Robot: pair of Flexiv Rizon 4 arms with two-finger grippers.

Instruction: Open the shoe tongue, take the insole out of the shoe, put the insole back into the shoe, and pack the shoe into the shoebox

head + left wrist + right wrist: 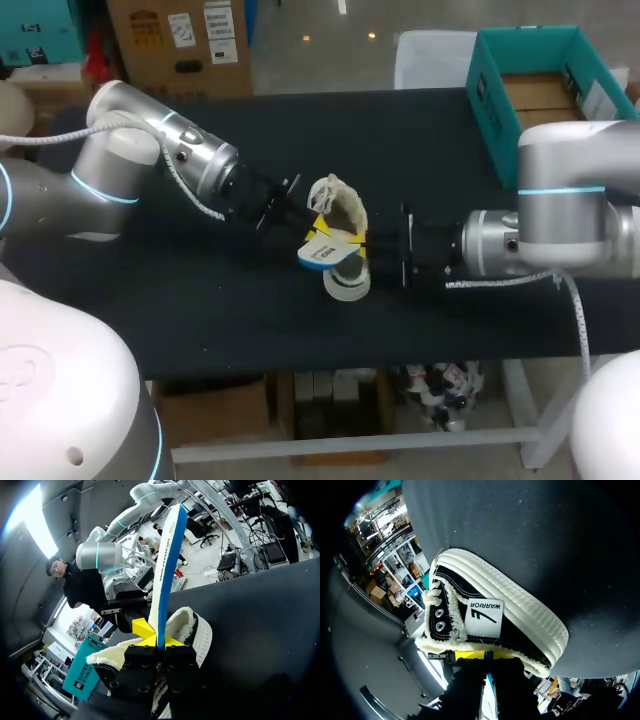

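A black canvas shoe (345,210) with a white sole and fleece lining sits mid-table. A white insole (318,258) with a blue edge stands up out of it. My left gripper (318,228) comes in from the left and is shut on the insole's lower end. In the left wrist view the insole (167,555) rises from between that gripper's (161,641) yellow tips, with the shoe (200,635) just behind. My right gripper (352,241) comes in from the right. In its own view it (485,654) is shut on the insole. A strip of the insole (489,680) shows between its fingers.
A teal shoebox (540,90) stands open at the table's back right corner, about one arm's length from the shoe. It also shows in the left wrist view (82,672). The black tabletop (200,330) spreads around the shoe on all sides.
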